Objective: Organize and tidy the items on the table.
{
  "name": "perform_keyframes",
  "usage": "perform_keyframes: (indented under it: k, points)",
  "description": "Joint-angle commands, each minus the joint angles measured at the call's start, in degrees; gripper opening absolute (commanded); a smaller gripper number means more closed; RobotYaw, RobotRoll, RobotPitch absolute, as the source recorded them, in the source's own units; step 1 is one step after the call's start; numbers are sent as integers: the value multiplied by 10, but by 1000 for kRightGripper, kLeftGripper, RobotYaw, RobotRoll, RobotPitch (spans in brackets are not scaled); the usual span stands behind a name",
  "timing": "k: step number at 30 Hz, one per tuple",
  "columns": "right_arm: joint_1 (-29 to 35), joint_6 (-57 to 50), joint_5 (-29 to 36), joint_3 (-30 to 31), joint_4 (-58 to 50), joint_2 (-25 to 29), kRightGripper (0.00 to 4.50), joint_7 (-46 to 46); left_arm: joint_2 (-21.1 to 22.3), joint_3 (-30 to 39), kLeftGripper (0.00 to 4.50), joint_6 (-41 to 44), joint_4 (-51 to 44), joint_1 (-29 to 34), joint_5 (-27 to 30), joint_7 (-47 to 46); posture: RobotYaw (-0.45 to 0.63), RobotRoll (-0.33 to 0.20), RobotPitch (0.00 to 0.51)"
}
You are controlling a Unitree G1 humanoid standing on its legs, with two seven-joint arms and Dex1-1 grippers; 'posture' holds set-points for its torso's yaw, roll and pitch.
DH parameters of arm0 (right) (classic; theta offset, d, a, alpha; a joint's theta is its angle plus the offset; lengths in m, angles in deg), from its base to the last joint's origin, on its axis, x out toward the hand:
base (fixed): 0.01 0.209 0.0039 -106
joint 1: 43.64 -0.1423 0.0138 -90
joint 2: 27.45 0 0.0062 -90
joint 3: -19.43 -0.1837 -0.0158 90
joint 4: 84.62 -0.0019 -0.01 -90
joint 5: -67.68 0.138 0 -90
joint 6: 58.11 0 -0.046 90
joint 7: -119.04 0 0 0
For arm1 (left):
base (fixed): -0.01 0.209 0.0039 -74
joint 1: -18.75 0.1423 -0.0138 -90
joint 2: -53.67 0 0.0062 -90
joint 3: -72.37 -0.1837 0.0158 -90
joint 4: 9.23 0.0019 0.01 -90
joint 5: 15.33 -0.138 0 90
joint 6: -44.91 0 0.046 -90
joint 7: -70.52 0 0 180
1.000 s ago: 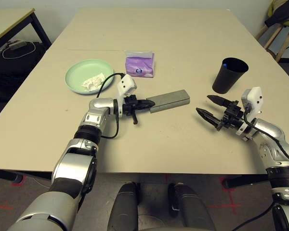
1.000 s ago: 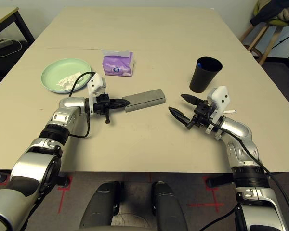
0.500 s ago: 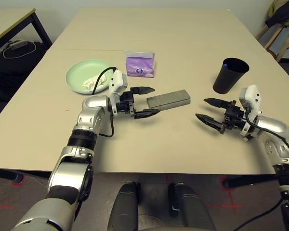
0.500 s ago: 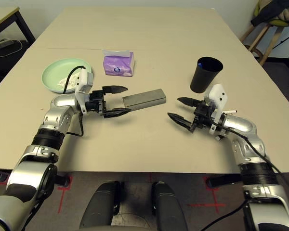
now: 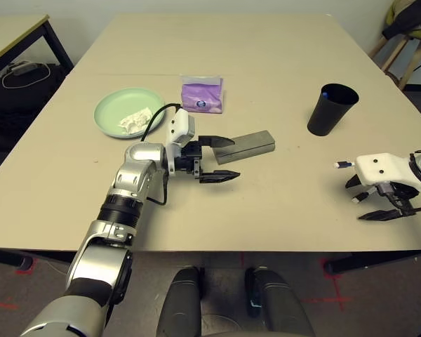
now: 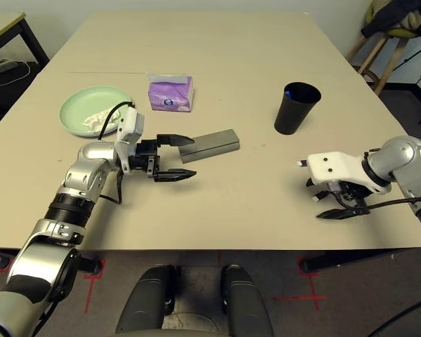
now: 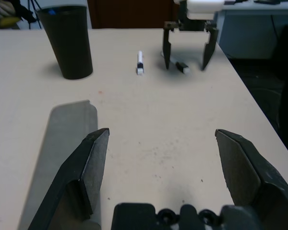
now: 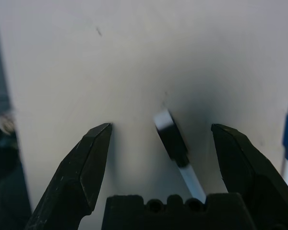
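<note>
Your right gripper [image 8: 158, 158] hangs spread over a black-and-white pen [image 8: 175, 148] near the table's [image 5: 266, 70] right edge, the pen lying between its fingers. Your left gripper [image 5: 221, 159], also spread, sits beside the glasses case [image 5: 249, 145].

I am reaching my left arm forward over the bench, elbow bent, forearm running toward one o'clock. My left claw [image 5: 214, 159] is hanging just above the surface with its two black fingers spread wide, tips pointing toward three o'clock. I am holding my right arm out at four o'clock, wrist turned down. My right claw [image 6: 340, 200] is gaping wide, fingers aiming down at the bench.
</note>
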Motion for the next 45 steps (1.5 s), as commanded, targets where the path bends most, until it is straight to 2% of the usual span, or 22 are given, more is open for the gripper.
perform_keyframes:
  k: [1,7,13,21,32,38,42,45]
  points:
    - [-31,71,-32,15,54,-6,4500,-7,7,-8,4474,-5,-23,13,-5,-4,109,0,111]
    - [-84,178,-56,32,130,-18,4500,-3,10,-9,4474,-1,-37,22,-3,-16,124,0,120]
    - [-120,262,-59,51,181,-24,4500,46,10,-11,4474,2,-43,23,-1,-25,132,0,119]
    - [-152,334,-101,70,232,-38,4500,18,11,-11,4474,10,-57,28,2,-35,143,0,120]
    - [-171,380,-146,92,251,-47,4500,-20,10,-12,4474,13,-61,30,3,-43,149,0,118]
    - [-179,383,-146,100,257,-51,4500,-12,9,-12,4474,13,-62,29,3,-46,151,0,118]
    - [-170,380,-140,100,254,-53,3533,-6,10,-13,4500,13,-61,28,3,-46,151,0,118]
    - [-167,375,-138,99,252,-57,2288,-3,11,-13,4500,15,-62,28,6,-43,149,0,118]
